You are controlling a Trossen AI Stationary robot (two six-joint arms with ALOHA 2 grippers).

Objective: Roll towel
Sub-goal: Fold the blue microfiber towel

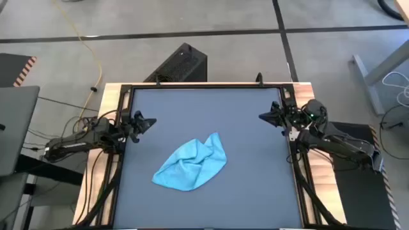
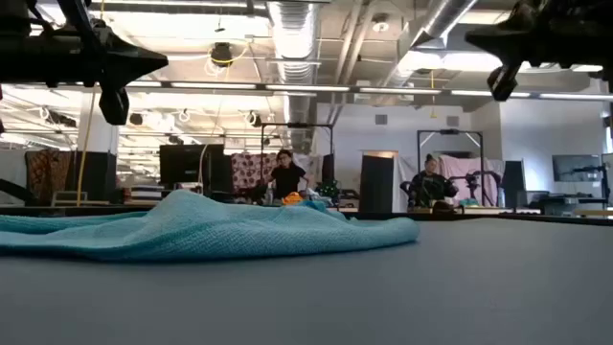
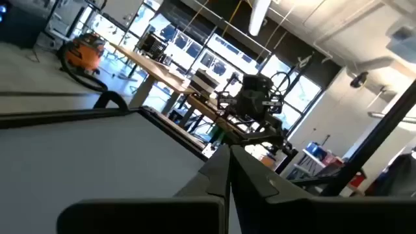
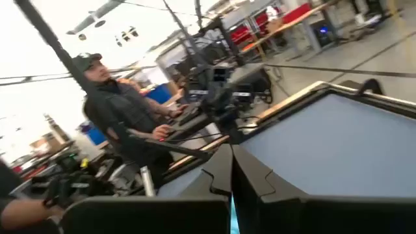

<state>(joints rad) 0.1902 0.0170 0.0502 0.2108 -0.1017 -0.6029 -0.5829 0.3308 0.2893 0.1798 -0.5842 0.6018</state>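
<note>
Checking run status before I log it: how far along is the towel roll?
Done: nothing visible. The towel lies crumpled and unrolled mid-table. In hand: nothing; the left gripper and right gripper are shut and empty, raised at the table's left and right edges. Left: flatten it, then the whole roll.

Floor: we see a yellow cable [image 1: 87,39] and black box [image 1: 181,62].
Room: two people [image 2: 284,176] beyond table [image 1: 255,166].

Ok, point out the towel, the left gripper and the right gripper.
towel [image 1: 192,167], high view, middle of the crumpled cloth.
left gripper [image 1: 152,122], high view, shut fingertips.
right gripper [image 1: 261,116], high view, shut fingertips.
</note>
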